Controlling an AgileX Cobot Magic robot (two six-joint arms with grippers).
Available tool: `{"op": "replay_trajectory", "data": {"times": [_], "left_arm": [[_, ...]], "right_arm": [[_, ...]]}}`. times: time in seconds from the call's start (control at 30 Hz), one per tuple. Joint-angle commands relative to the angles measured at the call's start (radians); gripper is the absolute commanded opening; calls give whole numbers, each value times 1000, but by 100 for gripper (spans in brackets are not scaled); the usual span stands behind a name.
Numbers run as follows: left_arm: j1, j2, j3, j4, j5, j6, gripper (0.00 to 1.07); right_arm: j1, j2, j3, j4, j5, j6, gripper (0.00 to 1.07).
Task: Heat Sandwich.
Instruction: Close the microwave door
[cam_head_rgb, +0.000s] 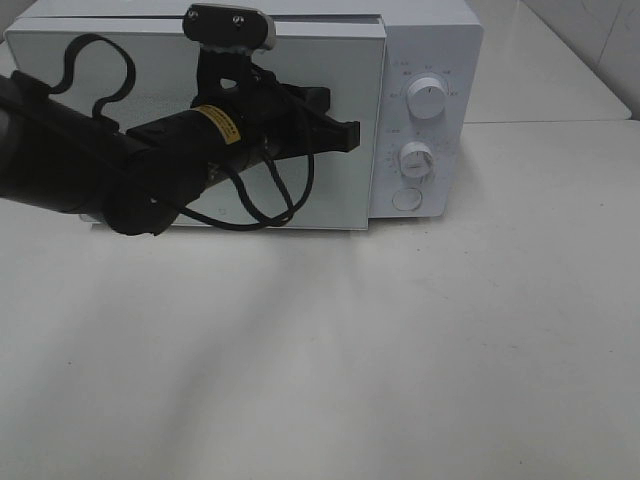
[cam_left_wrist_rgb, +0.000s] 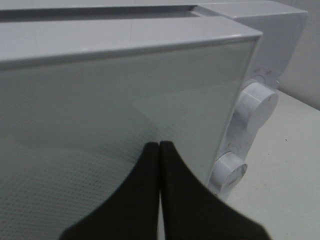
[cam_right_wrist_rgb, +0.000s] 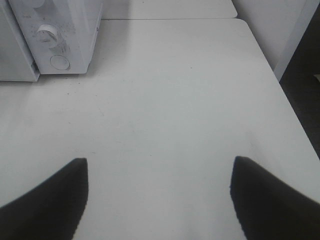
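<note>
The sandwich is out of view. A white microwave (cam_head_rgb: 430, 60) stands at the back of the table, and its glass door (cam_head_rgb: 335, 200) sits almost against the body, with a thin dark gap along the top. My left gripper (cam_head_rgb: 350, 135) is shut with nothing in it, its tips against the door's right part. The left wrist view shows the two fingers pressed together (cam_left_wrist_rgb: 159, 145) right at the door glass (cam_left_wrist_rgb: 100, 100). My right gripper (cam_right_wrist_rgb: 160, 160) hangs open over bare table to the right of the microwave, holding nothing.
Two white knobs (cam_head_rgb: 428, 100) (cam_head_rgb: 415, 158) and a round button (cam_head_rgb: 407, 199) sit on the microwave's right panel. The white table (cam_head_rgb: 400, 350) stretches in front. Its right edge (cam_right_wrist_rgb: 290, 110) shows in the right wrist view.
</note>
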Motion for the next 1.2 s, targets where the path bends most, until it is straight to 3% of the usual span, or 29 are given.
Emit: {"op": "replay_trajectory", "data": {"times": [0.03, 0.47, 1.2], "left_arm": [[-4, 17, -60, -21, 30, 10, 0], [20, 96, -202, -49, 94, 28, 0], [36, 94, -205, -45, 97, 28, 0]], "right_arm": [[-6, -28, 1, -5, -7, 5, 76], [-6, -28, 1, -4, -7, 4, 76], [-6, -28, 1, -4, -7, 3, 76]]}}
